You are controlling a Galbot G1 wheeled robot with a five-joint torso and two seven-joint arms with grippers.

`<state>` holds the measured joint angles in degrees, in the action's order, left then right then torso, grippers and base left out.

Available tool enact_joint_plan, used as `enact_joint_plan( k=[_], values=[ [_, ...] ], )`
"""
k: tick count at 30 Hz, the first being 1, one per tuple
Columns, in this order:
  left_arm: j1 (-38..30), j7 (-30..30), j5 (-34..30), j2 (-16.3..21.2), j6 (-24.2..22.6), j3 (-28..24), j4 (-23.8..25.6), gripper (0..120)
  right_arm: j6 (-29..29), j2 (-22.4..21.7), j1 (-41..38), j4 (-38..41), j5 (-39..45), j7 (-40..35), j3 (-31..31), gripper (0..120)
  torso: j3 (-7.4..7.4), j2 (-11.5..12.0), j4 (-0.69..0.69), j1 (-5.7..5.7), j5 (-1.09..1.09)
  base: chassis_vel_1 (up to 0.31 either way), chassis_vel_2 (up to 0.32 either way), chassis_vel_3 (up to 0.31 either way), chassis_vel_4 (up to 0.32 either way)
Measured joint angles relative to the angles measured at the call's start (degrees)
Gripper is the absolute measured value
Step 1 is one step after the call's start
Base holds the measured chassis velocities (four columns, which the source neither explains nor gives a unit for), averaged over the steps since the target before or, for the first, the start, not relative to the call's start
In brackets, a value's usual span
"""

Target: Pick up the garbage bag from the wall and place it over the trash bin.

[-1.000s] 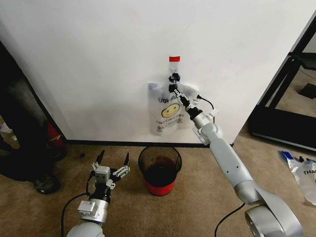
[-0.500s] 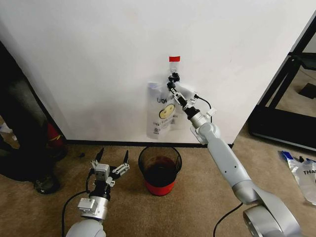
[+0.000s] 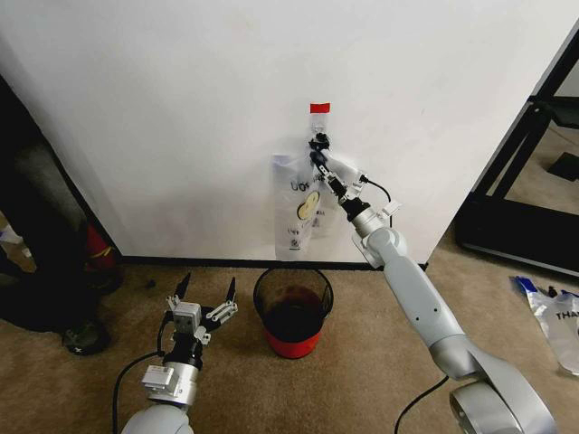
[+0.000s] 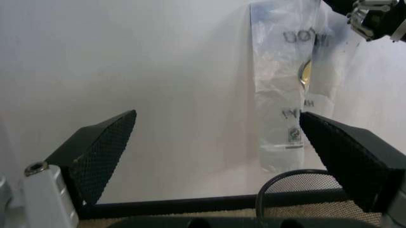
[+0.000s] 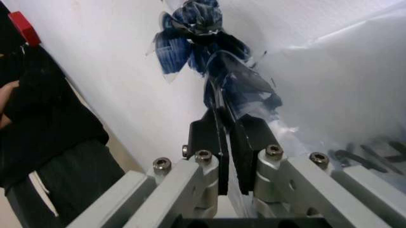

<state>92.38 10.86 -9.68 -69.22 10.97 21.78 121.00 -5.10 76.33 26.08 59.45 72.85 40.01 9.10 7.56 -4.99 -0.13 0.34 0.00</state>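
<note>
The garbage bag (image 3: 297,210) hangs on the white wall under a red tape mark, see-through with a yellow smiley and dark print. My right gripper (image 3: 318,159) is raised to the bag's top and shut on its blue-edged handles (image 5: 219,78). In the left wrist view the garbage bag (image 4: 279,95) hangs narrow and folded. The trash bin (image 3: 292,310), dark mesh wall on a red base, stands on the carpet right below the bag. My left gripper (image 3: 205,291) is open, low and left of the bin, with nothing between its fingers (image 4: 95,152).
A black baseboard runs along the wall's foot. A red cylinder (image 3: 98,246) stands at the far left by a person in dark clothes. A black stand (image 3: 516,172) is at the right, and another plastic bag (image 3: 559,318) lies on the carpet there.
My right gripper has shifted slightly at the bag's handles, and the bag has bunched narrower and swung a little. The left arm has stayed put.
</note>
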Motion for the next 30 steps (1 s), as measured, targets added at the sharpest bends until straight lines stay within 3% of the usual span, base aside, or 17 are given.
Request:
enact_joint_plan(
  k=[3, 30],
  values=[
    [0.03, 0.00, 0.02, -0.03, 0.10, -0.06, 0.00, 100, 0.08, -0.17, 0.23, 0.07, -0.06, -0.18, 0.00, 0, 0.00, 0.00, 0.00, 0.00, 0.00, 0.000, 0.000, 0.000, 0.000],
    [-0.15, 0.05, 0.40, -0.32, 0.40, -1.17, -0.46, 100, 1.67, -3.55, 6.57, 10.29, -2.14, -2.07, -0.62, 0, 0.00, 0.00, 0.00, 0.00, 0.00, 0.000, 0.000, 0.000, 0.000]
  ],
)
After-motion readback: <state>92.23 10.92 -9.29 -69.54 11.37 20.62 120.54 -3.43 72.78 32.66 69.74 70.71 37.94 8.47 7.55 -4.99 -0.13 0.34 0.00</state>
